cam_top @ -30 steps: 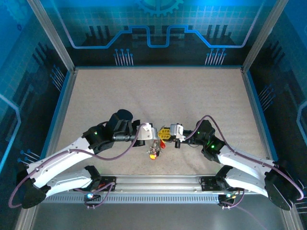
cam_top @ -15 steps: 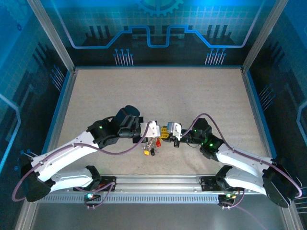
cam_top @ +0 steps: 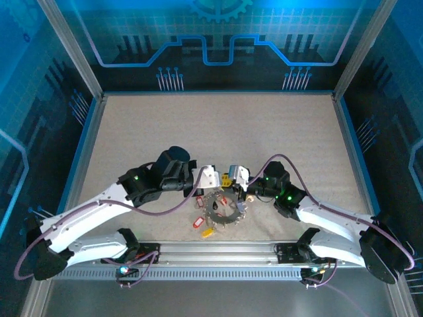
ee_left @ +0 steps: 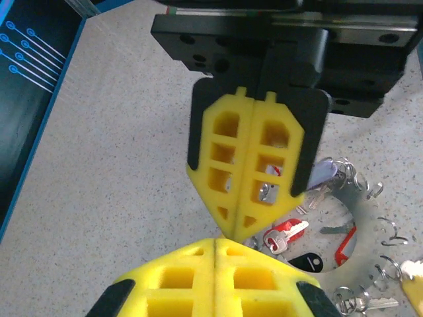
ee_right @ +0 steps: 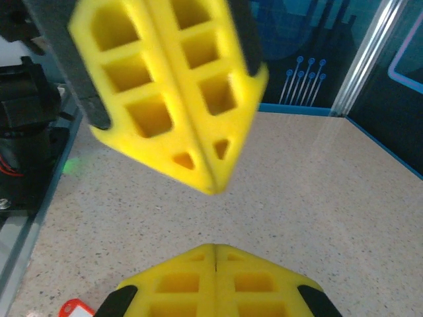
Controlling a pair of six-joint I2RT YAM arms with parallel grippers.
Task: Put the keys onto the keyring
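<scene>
the left gripper (ee_left: 216,246) is pressed together: its two yellow fingers (ee_left: 178,284) meet along a single seam with nothing between them. the right gripper (ee_left: 232,231) is in the same condition, with its yellow fingers (ee_left: 228,152) flush against each other and holding nothing. the two grippers point tip to tip, close together but apart, above the near centre of the table (cam_top: 198,125). in the right wrist view the right gripper (ee_right: 215,249) sits at the bottom edge and the left gripper (ee_right: 210,188) hangs above it, blurred, also with no gap between its fingers. the keyring (cam_top: 213,212) lies flat on the table just nearer the arm bases than the fingertips, touching neither gripper. keys fan out around its rim: a red key (cam_top: 196,223) and a yellow key (cam_top: 207,232) lie at its left and near-left side, and a pale purple key (ee_left: 324,175) lies at the rim beside the right gripper. small wire loops (ee_left: 386,269) line the ring's outer edge. whether each key is hooked to the rim cannot be told.
</scene>
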